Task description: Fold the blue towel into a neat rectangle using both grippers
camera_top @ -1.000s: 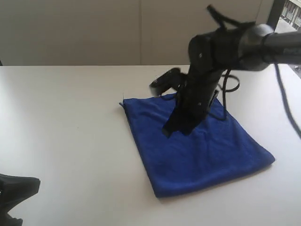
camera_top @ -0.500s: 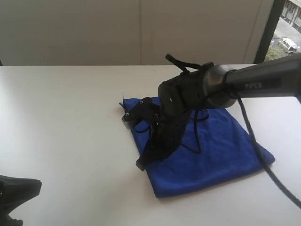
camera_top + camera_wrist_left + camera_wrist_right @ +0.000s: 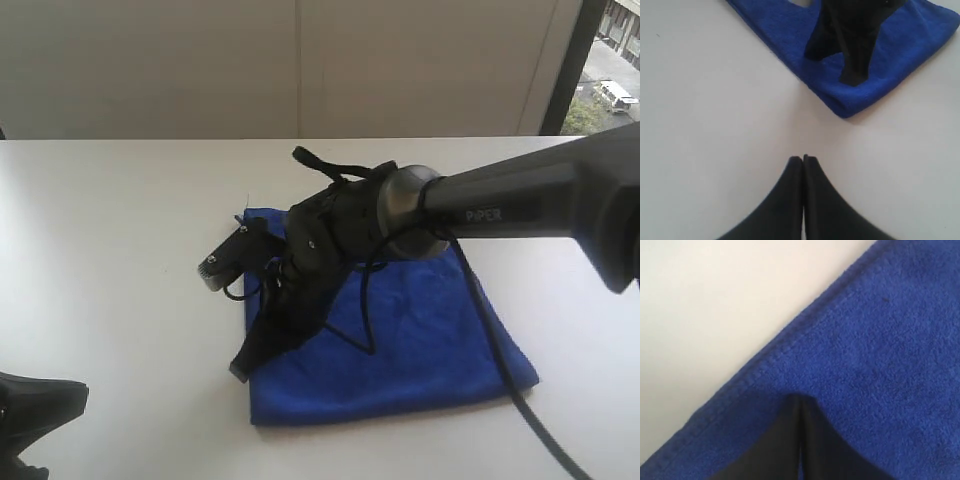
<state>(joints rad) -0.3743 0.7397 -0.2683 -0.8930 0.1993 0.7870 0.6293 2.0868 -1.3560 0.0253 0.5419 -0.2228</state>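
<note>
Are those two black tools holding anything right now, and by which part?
Nothing visibly. The left tool is shut over the table. The right tool, also shut, touches the blue towel near its edge; no cloth shows between its tips.

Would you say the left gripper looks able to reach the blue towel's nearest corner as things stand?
Probably yes: only bare table lies between the left gripper and the nearest corner of the blue towel. The right gripper stands inside that corner and may crowd the approach; the left jaws are shut.

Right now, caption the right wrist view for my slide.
Shut right gripper over the blue towel, close to its stitched edge.
</note>
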